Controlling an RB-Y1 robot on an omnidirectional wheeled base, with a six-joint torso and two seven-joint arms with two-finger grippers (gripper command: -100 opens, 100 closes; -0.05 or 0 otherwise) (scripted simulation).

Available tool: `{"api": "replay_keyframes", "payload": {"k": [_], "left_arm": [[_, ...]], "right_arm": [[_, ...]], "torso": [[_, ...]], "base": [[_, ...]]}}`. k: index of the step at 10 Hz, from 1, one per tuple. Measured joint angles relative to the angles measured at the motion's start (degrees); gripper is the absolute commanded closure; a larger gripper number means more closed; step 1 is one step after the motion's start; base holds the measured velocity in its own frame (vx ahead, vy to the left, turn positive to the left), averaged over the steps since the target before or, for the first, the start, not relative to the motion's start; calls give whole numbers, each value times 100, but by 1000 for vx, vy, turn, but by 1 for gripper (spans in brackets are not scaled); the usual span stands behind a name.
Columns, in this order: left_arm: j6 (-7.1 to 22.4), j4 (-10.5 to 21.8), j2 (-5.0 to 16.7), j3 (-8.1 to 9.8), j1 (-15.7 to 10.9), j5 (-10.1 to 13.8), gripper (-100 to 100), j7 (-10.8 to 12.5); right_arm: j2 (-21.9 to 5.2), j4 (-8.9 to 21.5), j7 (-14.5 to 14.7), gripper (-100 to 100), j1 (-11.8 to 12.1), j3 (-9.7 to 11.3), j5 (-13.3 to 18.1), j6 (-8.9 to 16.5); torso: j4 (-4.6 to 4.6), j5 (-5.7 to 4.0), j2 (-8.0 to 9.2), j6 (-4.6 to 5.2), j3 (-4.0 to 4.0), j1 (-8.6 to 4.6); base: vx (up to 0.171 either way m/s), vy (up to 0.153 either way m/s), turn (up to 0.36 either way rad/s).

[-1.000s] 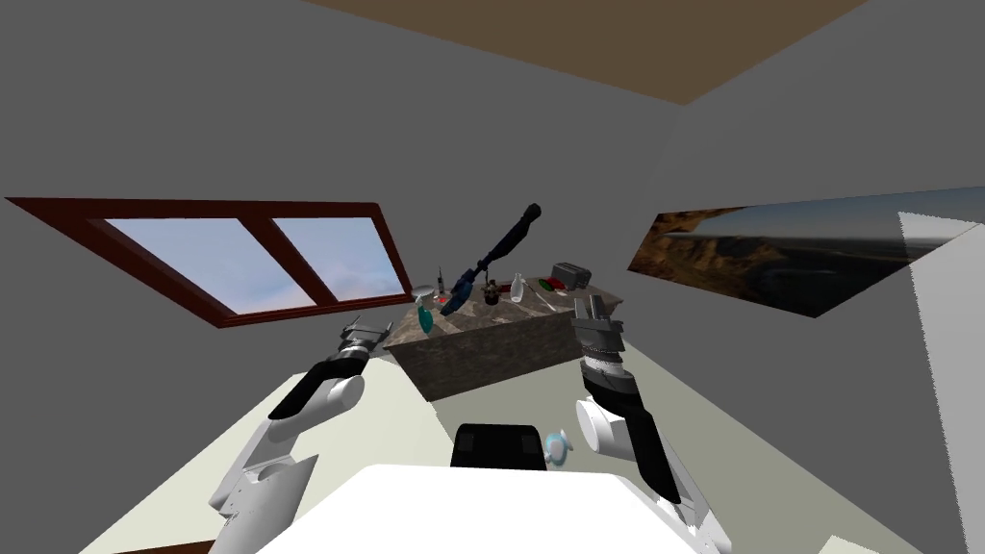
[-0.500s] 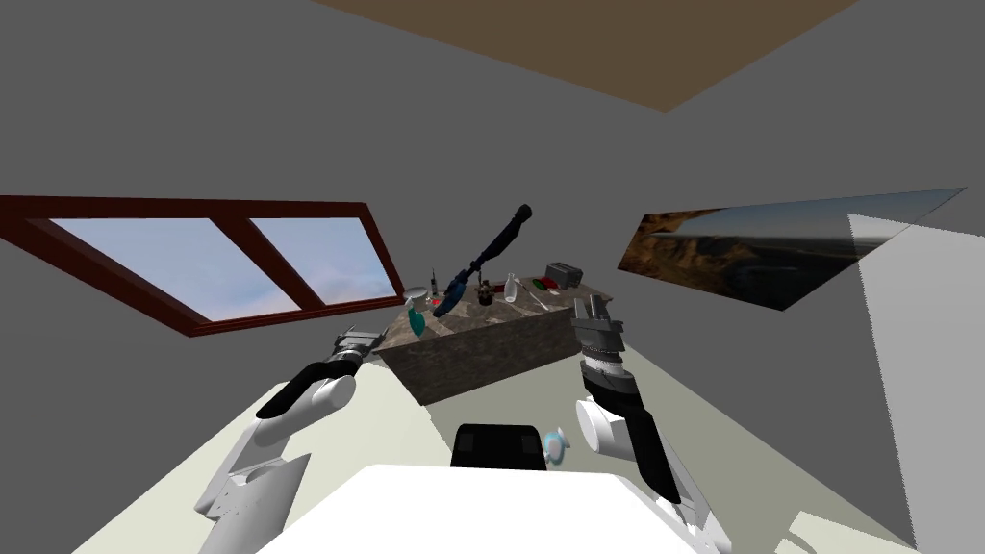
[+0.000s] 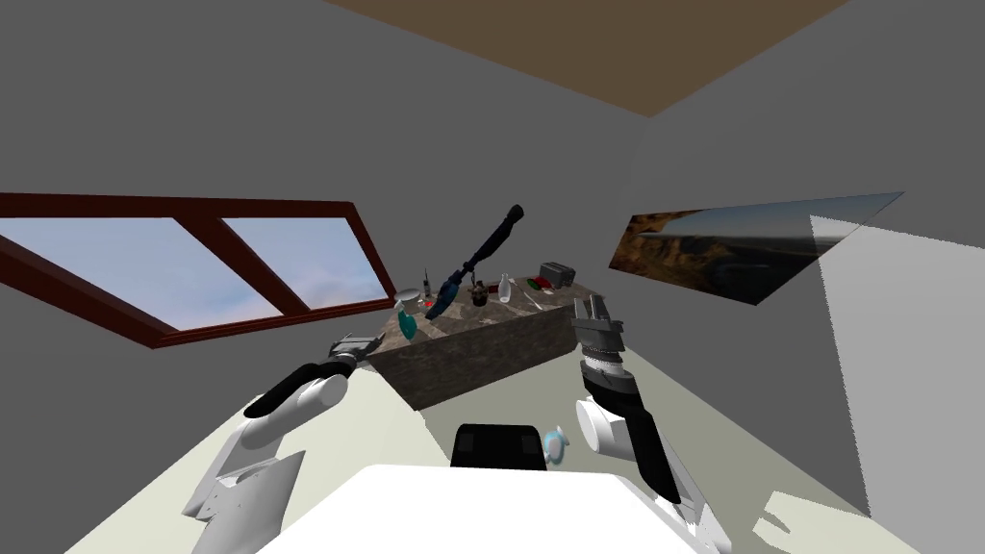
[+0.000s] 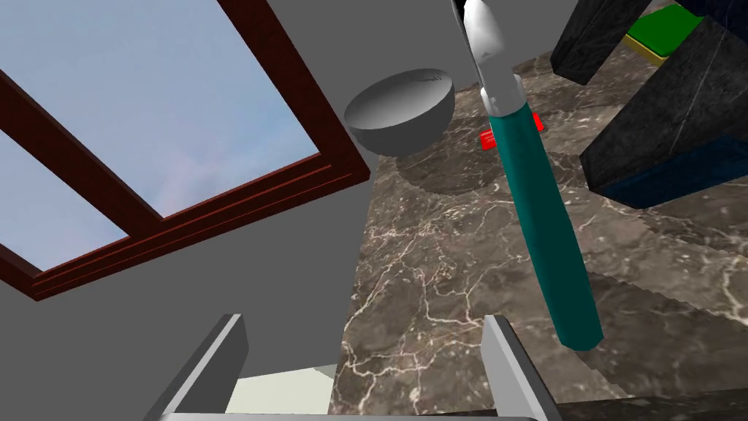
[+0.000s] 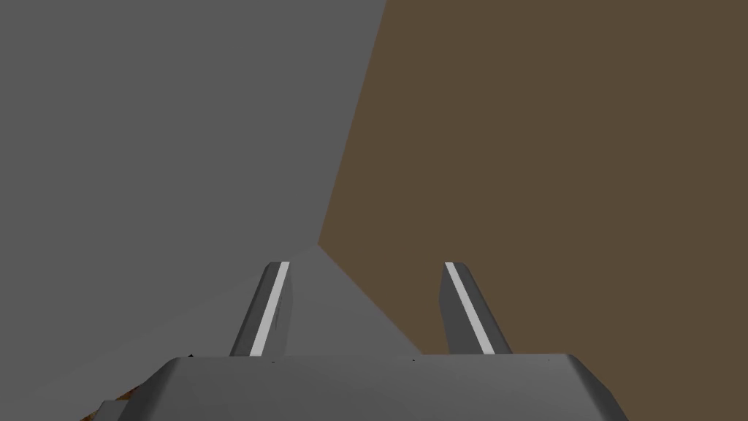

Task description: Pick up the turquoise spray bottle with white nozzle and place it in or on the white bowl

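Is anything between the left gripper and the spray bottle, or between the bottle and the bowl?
Nothing visible. Bare marble counter lies between the open left gripper and the teal spray bottle; the bowl sits just beyond, unobstructed.

text: none readable | labels, brands: none readable | numbers, signs: none readable | bottle [image 4: 544,219], bowl [image 4: 400,110]: plain faces | tabletop [image 4: 438,292]: veining only, unlettered

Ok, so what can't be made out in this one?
Left wrist view: spray bottle, nozzle tip cut off by the picture's edge.
Left wrist view: bowl, inside partly hidden by its own wall.
Left wrist view: red thing, mostly hidden behind the bottle.
Left wrist view: green thing, cut by the edge and a dark block.
Head view: small things on the marble counter, too small to name.
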Motion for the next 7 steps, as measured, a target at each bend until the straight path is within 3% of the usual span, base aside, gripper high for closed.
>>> {"api": "replay_keyframes", "payload": {"k": [7], "left_arm": [[1040,168,79,474,-217,406,-100,439]], "right_arm": [[0,0,0,0,0,0,0,0]], "torso": [[-1,1,-4,-1,-3,5]], "base": [[30,-28,-52]]}}
